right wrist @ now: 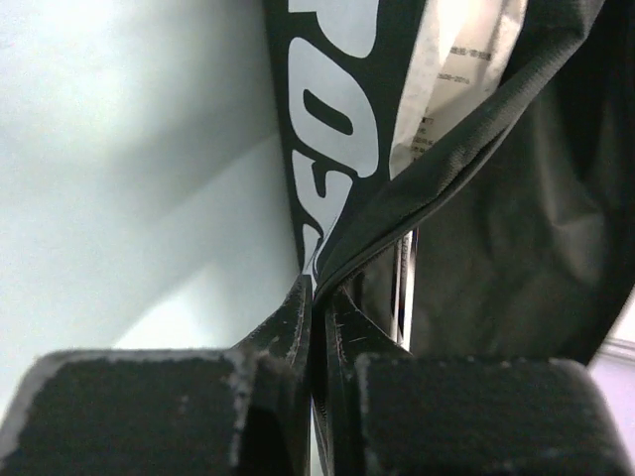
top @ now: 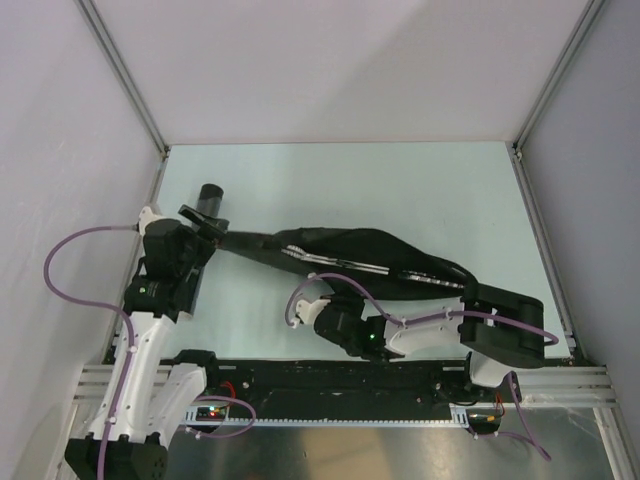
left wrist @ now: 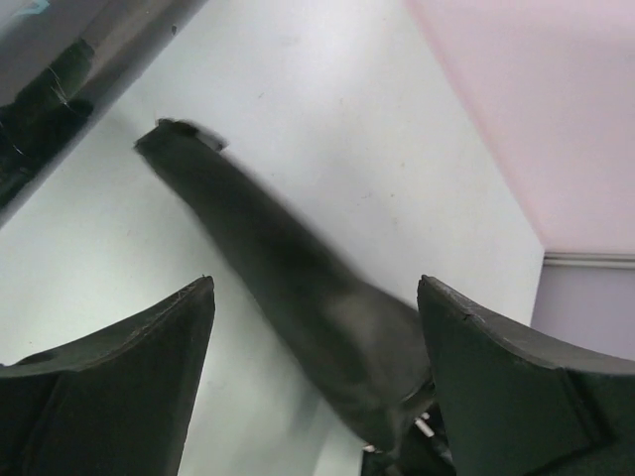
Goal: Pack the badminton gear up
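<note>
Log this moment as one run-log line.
left claw: open, at narrow end of racket bag | right claw: shut on opening edge of racket bag | tube: on table beside left claw

Beneath me lies a pale green table [top: 400, 190], shut in by white wall panels [top: 330, 60] on slim metal posts [top: 122, 75], a metal rail [top: 340, 423] along my near edge.

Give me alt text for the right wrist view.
The right hand is pinched shut on the open edge of the black racket bag, which has white lettering on its outside. The pale table lies to the left.
</note>
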